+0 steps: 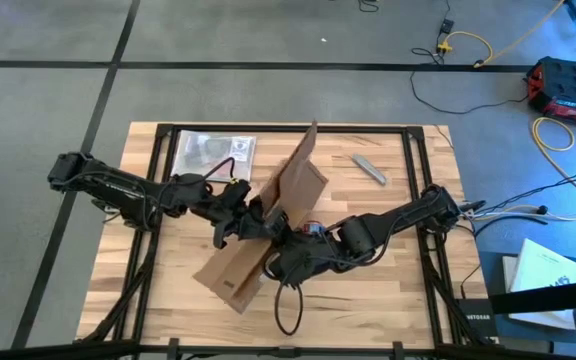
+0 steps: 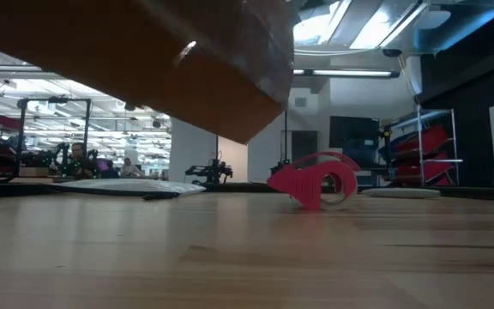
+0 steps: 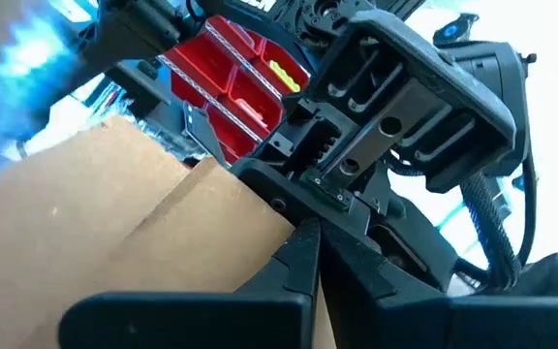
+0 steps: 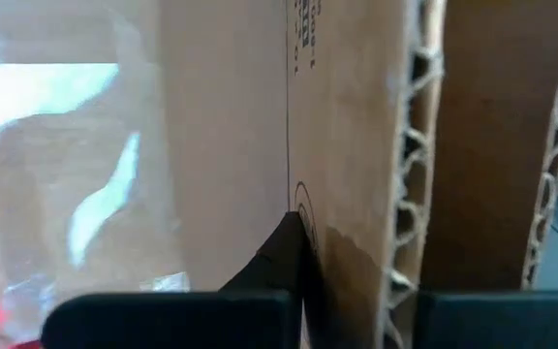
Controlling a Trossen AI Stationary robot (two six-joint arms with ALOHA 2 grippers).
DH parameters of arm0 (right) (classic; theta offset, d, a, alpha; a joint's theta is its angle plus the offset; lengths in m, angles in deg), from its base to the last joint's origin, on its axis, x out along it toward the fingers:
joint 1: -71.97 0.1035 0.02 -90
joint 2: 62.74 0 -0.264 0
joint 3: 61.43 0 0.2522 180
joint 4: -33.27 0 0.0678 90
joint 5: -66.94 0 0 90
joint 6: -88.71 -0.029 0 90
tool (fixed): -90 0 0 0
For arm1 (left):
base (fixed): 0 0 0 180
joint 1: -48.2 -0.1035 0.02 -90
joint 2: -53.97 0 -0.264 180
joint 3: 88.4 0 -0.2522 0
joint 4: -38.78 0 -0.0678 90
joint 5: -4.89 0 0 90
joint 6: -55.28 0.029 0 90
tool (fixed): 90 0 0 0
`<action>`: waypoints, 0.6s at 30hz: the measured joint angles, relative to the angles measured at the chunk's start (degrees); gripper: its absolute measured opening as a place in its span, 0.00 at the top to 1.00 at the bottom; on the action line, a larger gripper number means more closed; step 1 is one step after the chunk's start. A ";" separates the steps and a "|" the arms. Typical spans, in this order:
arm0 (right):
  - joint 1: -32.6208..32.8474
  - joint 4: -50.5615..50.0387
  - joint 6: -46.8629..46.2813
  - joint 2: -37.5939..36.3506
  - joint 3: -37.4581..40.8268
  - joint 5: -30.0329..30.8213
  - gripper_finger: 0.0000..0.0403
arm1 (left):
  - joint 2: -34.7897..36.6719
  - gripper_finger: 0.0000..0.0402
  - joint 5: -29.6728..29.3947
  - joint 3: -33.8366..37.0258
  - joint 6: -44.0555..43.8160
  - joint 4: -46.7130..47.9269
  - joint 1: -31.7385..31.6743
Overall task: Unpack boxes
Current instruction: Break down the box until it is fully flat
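The cardboard box is held tilted off the table's centre, clamped at its middle by the left gripper from nine o'clock and the right gripper from four o'clock. Tipping out the contents seems underway; further tilting is likely needed.

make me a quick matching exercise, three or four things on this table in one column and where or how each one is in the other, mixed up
Things:
1. cardboard box
2. clear plastic bag
3. small grey tool
4. red tape dispenser

Places or states:
A. flat at the table's far left
B. tilted up, gripped by the left hand and the right hand
C. alone at the table's far right
D. standing on the tabletop, low view

Pairs: 1-B, 2-A, 3-C, 4-D
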 joint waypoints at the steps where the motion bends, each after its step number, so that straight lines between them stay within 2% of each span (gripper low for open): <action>1: 0.00 0.10 -0.77 0.00 0.00 -1.11 1.00 | 0.21 1.00 0.35 0.00 0.43 0.12 0.08; 5: 0.00 0.34 -2.38 0.25 0.03 -5.45 1.00 | 0.28 1.00 2.61 0.00 4.86 3.27 1.00; 11: -0.02 2.73 -2.57 2.52 0.26 -16.39 1.00 | 0.33 1.00 5.00 -0.11 7.68 12.62 3.83; 18: 0.09 7.10 -3.04 6.18 0.26 -22.62 1.00 | 0.70 1.00 5.28 -0.09 9.12 19.79 7.40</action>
